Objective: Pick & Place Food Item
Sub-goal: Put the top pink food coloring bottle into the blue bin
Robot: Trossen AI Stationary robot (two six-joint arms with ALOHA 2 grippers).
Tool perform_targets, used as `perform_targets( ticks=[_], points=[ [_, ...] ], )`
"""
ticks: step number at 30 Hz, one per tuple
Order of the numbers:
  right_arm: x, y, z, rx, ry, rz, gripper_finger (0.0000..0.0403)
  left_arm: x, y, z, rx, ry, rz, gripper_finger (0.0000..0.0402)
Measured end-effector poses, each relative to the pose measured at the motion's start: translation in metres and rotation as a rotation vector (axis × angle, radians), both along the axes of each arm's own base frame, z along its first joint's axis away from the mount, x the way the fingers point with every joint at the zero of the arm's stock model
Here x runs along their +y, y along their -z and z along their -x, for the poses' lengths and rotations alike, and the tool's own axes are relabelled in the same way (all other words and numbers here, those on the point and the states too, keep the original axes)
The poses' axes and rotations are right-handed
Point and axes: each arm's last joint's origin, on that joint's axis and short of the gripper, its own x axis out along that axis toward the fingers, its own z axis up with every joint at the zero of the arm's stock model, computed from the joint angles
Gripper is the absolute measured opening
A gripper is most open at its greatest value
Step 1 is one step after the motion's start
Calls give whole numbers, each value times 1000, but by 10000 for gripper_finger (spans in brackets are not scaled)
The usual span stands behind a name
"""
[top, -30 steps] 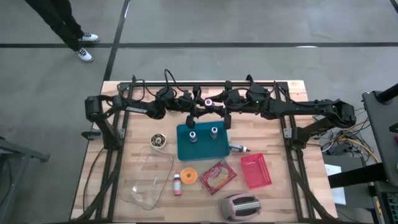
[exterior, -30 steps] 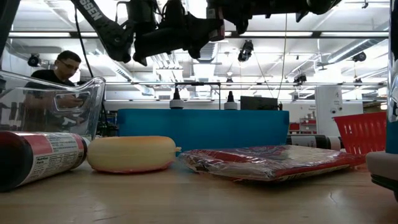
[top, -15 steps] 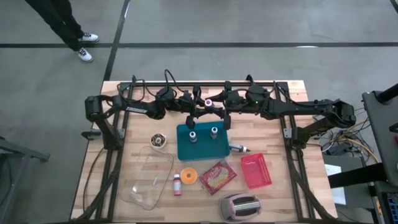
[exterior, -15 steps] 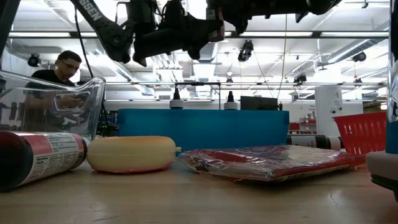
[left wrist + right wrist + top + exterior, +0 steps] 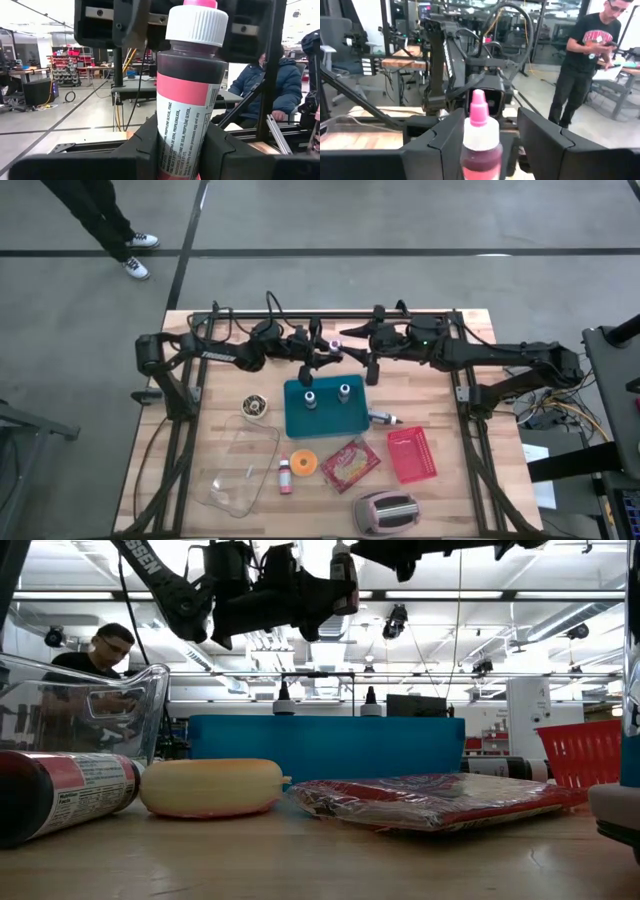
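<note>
The worktop point(image 5: 450, 490) is pretty crowded under the arms, so that's my main worry. The left hand point(image 5: 318, 360), upper middle of the overhead shot, is clenched on the bottle point(image 5: 189, 100), which hangs in the air just above the top edge of the tray point(image 5: 292, 425). The grip looks low on the body, with the cap end sticking well out, so a quick swing could tip it or let it slide. If it drops, I'd guess it lands in the tray and knocks over what's standing there. The right hand point(image 5: 368, 366) sits just to the right of it, fingers spread and holding nothing. The two hands are close enough that a careless move could bump them together.

Containers:
- The clear tub point(image 5: 262, 442), lower left, looks empty.
- The blue tray, centre, has two small bottles point(image 5: 310, 398) standing near its top edge.
- The red basket point(image 5: 412, 455), lower right, has nothing in it that I can see.
</note>
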Motion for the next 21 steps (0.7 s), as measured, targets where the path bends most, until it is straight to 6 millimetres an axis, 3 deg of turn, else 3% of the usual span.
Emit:
perform_targets(
  ticks=[9,16,21],
  points=[
    [4,-5,27,123,31,-33,178,-2,6,23,41,-17,1,87],
    [7,-8,41,166,35,-74,178,-15,7,63,75,-34,-10,87],
    [8,-5,40,208,30,-108,178,-27,17,92,97,-67,2,87]
  ],
)
